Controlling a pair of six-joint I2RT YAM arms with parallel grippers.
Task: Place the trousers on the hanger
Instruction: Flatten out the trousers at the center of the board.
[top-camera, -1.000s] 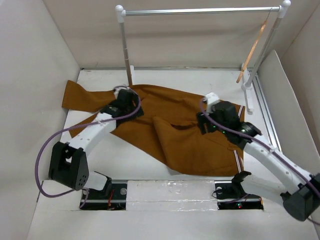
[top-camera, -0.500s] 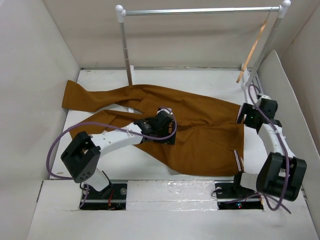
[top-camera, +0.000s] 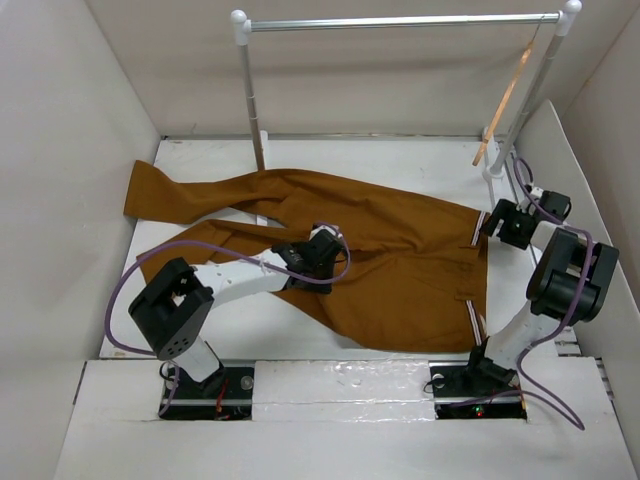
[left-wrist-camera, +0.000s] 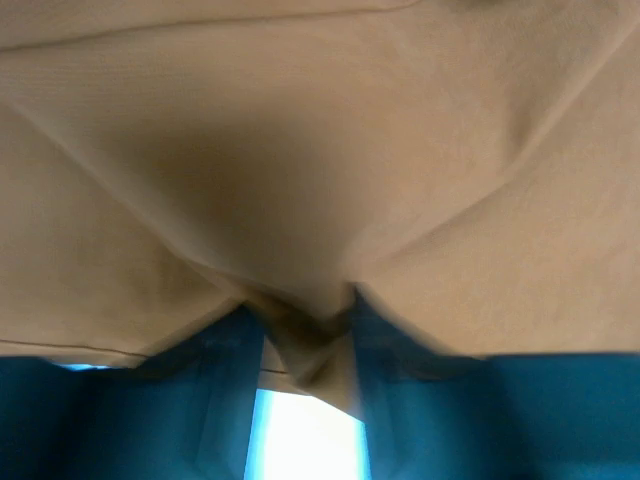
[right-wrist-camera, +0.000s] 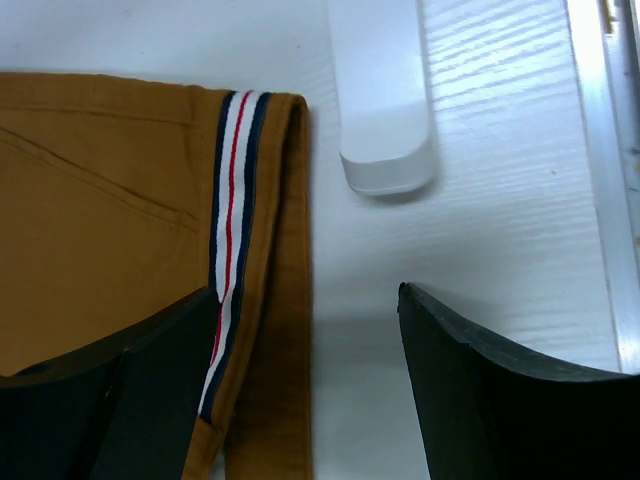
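- Pinching a bunched fold of the trousers, the left tool is closed on cloth. Its wrist view shows the brown fold squeezed between two teal fingers. The overhead view hides this grip under the tool's own body.
- The right tool stands wide and holds nothing. Its wrist view shows one dark finger above the striped waistband and the other above bare counter. Whether either touches down I cannot tell.
- Only that wrist view resolves the stripes as navy, white and red. It also shows the rounded white foot just beside the waistband corner.
- Only the overhead view shows the whole garment, lying flat on the counter. Its long axis runs from far left to near right, with the leg ends pointing far left and the waist toward the right arm.
- The hanger hangs at the right end of the silver rail, well apart from the trousers. It appears nearly edge-on as a thin slanted strip, and its hook and crossbar are too fine to make out.
- The left wrist view is blurred and filled with cloth, so it does not show which part is held. Overhead, that tool sits near where the legs meet.
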